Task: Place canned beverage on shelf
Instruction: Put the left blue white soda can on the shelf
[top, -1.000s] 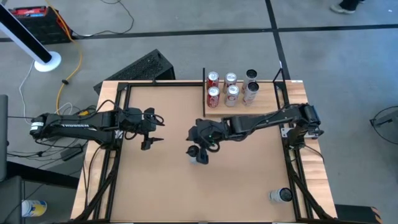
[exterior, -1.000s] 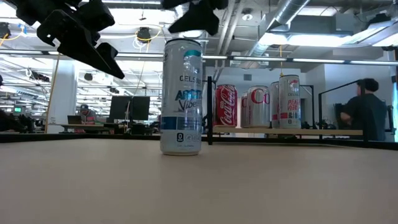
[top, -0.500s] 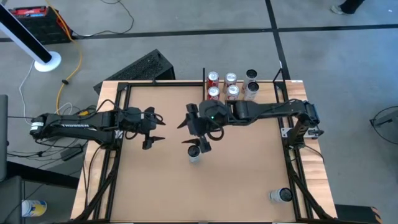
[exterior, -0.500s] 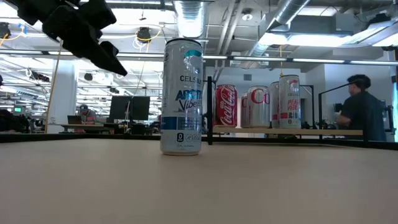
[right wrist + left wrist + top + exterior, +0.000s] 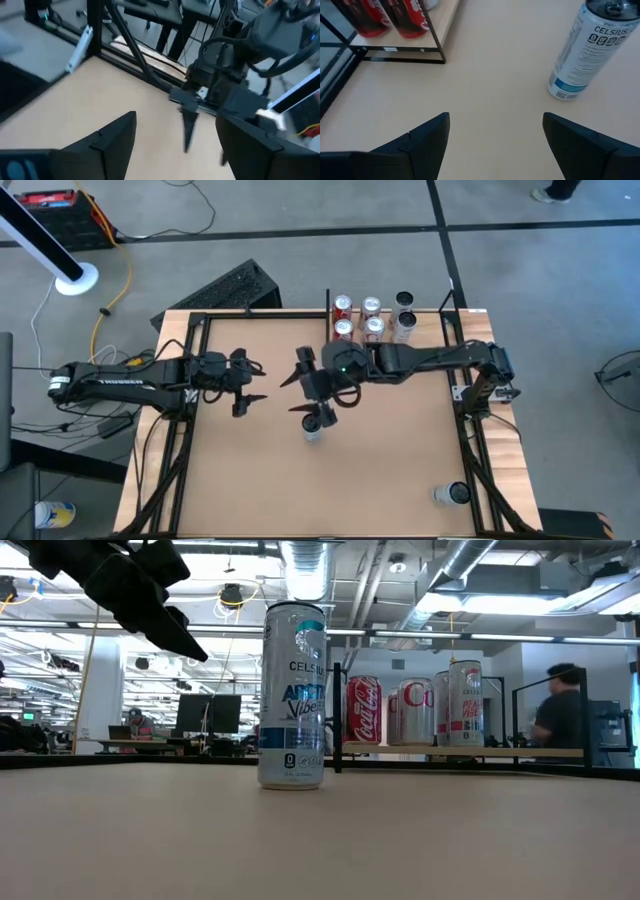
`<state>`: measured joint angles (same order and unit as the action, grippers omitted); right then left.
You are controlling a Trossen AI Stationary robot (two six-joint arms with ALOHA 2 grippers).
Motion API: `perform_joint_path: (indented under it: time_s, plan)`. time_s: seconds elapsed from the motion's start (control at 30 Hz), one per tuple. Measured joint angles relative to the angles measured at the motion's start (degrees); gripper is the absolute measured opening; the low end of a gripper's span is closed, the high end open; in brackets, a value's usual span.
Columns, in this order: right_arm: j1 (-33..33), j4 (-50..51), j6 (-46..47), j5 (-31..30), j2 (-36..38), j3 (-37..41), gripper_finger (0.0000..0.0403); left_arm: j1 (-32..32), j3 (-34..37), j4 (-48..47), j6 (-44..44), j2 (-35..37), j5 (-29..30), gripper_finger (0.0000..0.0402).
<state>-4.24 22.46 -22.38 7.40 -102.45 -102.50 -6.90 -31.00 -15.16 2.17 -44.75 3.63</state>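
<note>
A tall white-and-blue Celsius can (image 5: 313,430) stands upright on its base on the table, mid-table; it also shows in the low view (image 5: 292,695) and the left wrist view (image 5: 585,50). The shelf (image 5: 400,345), a pale plank with a black upright bar at its left end, lies at the far edge and carries several cans. My right gripper (image 5: 297,395) is open, raised above the table just beyond the can, pointing toward the left arm. My left gripper (image 5: 258,387) is open and empty, left of the can, held above the table.
Another can (image 5: 452,494) stands near the table's near right corner. Black frame rails (image 5: 185,430) run along the table's left and right sides. A person (image 5: 560,720) stands in the room beyond the shelf (image 5: 460,751).
My right gripper has risen from beside the Celsius can, gone a little toward the far-left and turned to point toward the left arm; it has left the low view. The can stands where it was.
</note>
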Motion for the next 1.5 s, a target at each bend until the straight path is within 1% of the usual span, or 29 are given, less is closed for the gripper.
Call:
perform_joint_path:
  time_s: [0.1,0.2,0.43,0.5,0.67,0.7,0.93,1.1,1.33,1.5]
  plan:
    - [-0.8,-0.5,4.56,0.03,0.01,0.0,0.0297,0.02,0.0,-0.41,-0.48,0.0,-0.51,0.0304]
    - [-1.62,1.05,6.02,0.07,0.04,0.0,0.0297,0.02,0.0,-1.12,-1.18,0.0,-1.74,0.0304]
    - [-3.09,3.22,10.76,0.02,0.04,0.0,0.0303,0.02,0.0,-1.08,2.35,0.0,-2.79,0.0304]
    - [-3.26,4.92,11.91,-0.22,0.04,0.0,0.0318,0.02,0.0,-0.63,2.68,0.0,-2.81,0.0304]
    - [-3.26,9.3,12.87,-6.05,0.03,0.0,0.0384,0.02,0.0,-0.54,2.73,0.0,-2.79,0.0304]
    - [-3.14,10.12,12.89,-6.45,0.03,0.03,0.0392,0.02,0.0,-0.52,2.73,0.0,-2.79,0.0304]
    - [-2.74,12.39,12.01,-3.6,-0.01,5.07,0.038,0.02,0.0,-0.6,2.73,0.0,-2.79,0.0304]
    - [-2.81,8.38,12.32,-1.38,-0.05,9.58,0.0387,0.02,0.0,-0.76,2.75,0.0,-2.79,0.0304]
    - [-4.05,8.61,10.38,-0.7,-0.01,10.46,0.0388,0.02,0.0,-0.79,2.75,0.0,-2.79,0.0304]
    - [-4.79,4.33,8.64,0.28,-0.03,13.97,0.0388,0.02,0.0,-0.83,2.75,0.0,-2.79,0.0304]
